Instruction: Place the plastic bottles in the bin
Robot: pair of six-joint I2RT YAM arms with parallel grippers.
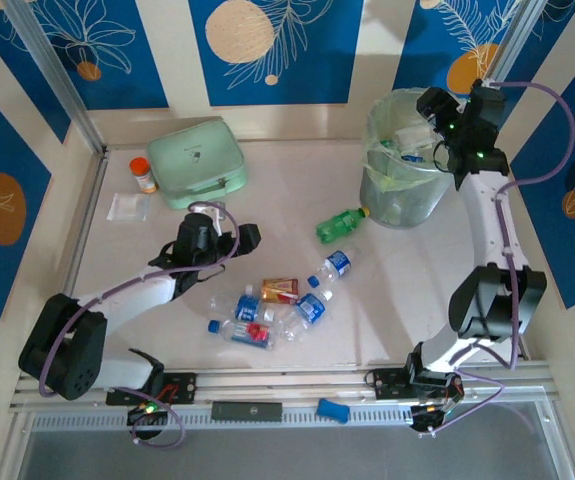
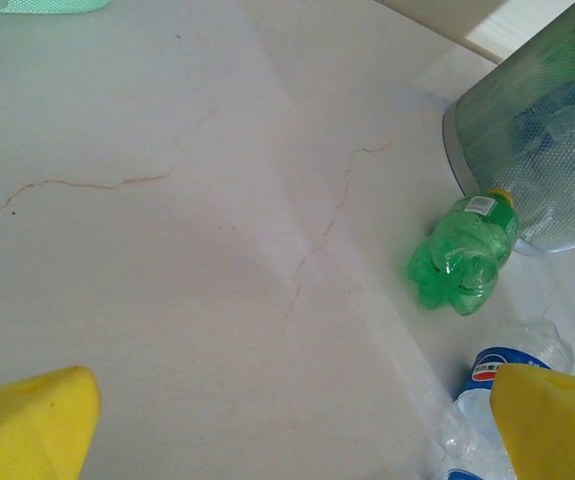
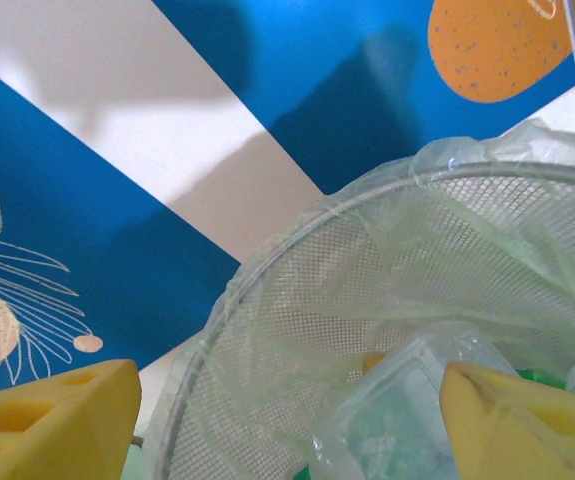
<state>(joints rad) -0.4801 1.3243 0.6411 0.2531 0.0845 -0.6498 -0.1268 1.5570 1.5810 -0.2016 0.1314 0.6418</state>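
Seemingly releasing a clear bottle (image 3: 397, 420) into the far-right bin (image 1: 407, 195) from the parted right gripper (image 3: 287, 400), left gripper (image 2: 292, 400) wide open mid-table; next, closing on the green bottle (image 1: 339, 224) or near cluster (image 1: 267, 318).

left arm: lying low over the surface, elbow bent, forearm reaching forward and inward | left pincer (image 1: 229, 238): jaws spread wide, yellow fingers (image 2: 29, 420) far apart | right arm: reared up tall, forearm stretched forward | right pincer (image 1: 437, 125): held high, tilted down, jaws parted
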